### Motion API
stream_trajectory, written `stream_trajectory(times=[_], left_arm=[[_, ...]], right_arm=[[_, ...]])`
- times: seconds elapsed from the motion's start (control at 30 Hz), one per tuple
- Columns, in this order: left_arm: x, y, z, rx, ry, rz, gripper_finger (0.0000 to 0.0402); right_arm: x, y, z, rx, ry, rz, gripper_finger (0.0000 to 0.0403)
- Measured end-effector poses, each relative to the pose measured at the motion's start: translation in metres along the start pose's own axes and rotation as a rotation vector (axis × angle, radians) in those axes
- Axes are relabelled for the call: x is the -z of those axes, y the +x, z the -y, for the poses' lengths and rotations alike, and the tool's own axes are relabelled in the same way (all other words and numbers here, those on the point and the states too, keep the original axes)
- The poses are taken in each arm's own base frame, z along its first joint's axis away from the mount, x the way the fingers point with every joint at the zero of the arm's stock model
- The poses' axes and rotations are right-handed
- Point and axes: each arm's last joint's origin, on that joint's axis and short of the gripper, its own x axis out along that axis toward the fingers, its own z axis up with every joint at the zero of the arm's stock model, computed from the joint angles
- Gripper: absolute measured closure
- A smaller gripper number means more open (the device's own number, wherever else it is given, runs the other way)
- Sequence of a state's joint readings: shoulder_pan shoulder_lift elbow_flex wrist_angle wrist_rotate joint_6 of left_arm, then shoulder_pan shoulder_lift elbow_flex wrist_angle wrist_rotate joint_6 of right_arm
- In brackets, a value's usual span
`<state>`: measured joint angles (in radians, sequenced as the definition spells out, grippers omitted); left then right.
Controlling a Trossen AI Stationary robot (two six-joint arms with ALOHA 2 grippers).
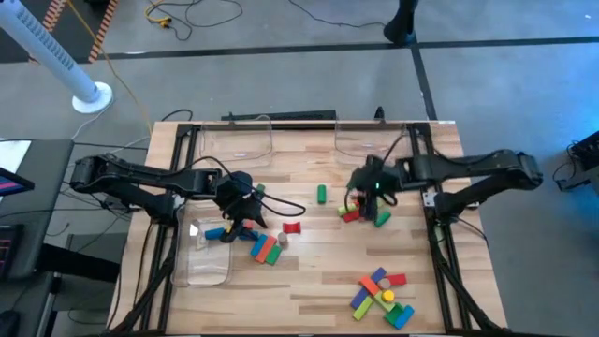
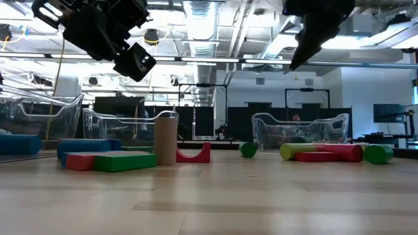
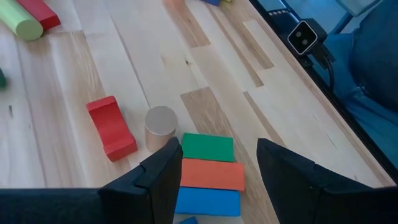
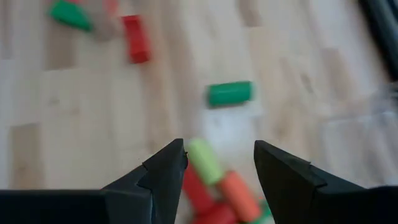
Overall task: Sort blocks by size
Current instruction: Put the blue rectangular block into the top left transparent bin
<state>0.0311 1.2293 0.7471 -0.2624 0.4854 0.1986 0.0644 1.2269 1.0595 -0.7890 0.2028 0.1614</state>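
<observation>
- The blocks (image 1: pixel 267 247) lay scattered in three loose groups on the wooden tabletop (image 1: pixel 309 271), with a blue cylinder in the left front bin.
- Left of centre, flat green (image 3: pixel 208 147), orange (image 3: pixel 212 174) and blue (image 3: pixel 207 201) blocks lay side by side, touching one another, with a plain wood cylinder (image 3: pixel 160 126) standing upright just beside the green one and a red arch (image 3: pixel 111 127) near the cylinder.
- A green cylinder (image 1: pixel 321 194) lay alone near the middle of the tabletop.
- Right of centre, a cluster of red, light green and orange pieces (image 1: pixel 363 214) lay bunched together.
- Near the front right, a mixed pile (image 1: pixel 382 295) of blue, yellow, red, green and orange blocks sat well apart from both arms.
- The left end effector (image 3: pixel 217 163) hung above the green, orange and blue row, its fingers spread apart and grasping nothing.
- The right end effector (image 4: pixel 219 162) hung over the right-of-centre cluster, fingers likewise parted and empty.
- Clear plastic bins stood along the far edge (image 1: pixel 234 140) and at the left front (image 1: pixel 201 265) of the tabletop.
</observation>
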Motion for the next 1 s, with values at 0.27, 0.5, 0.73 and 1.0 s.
stream_trajectory(times=[0.27,0.5,0.73,1.0], left_arm=[[-0.004,0.0,-0.001,-0.009,0.017,0.038,0.0201],[-0.004,0.0,-0.001,-0.01,0.003,0.038,0.0201],[-0.004,0.0,-0.001,-0.012,0.001,0.038,0.0201],[-0.005,0.0,-0.001,-0.015,-0.009,0.048,0.0201]], right_arm=[[0.006,0.012,-0.056,-0.111,-0.075,-0.028,0.0179],[0.016,0.031,-0.092,-0.15,-0.107,-0.082,0.0179],[0.031,0.047,-0.125,-0.172,-0.138,-0.144,0.0179],[0.05,0.056,-0.16,-0.207,-0.157,-0.181,0.0179]])
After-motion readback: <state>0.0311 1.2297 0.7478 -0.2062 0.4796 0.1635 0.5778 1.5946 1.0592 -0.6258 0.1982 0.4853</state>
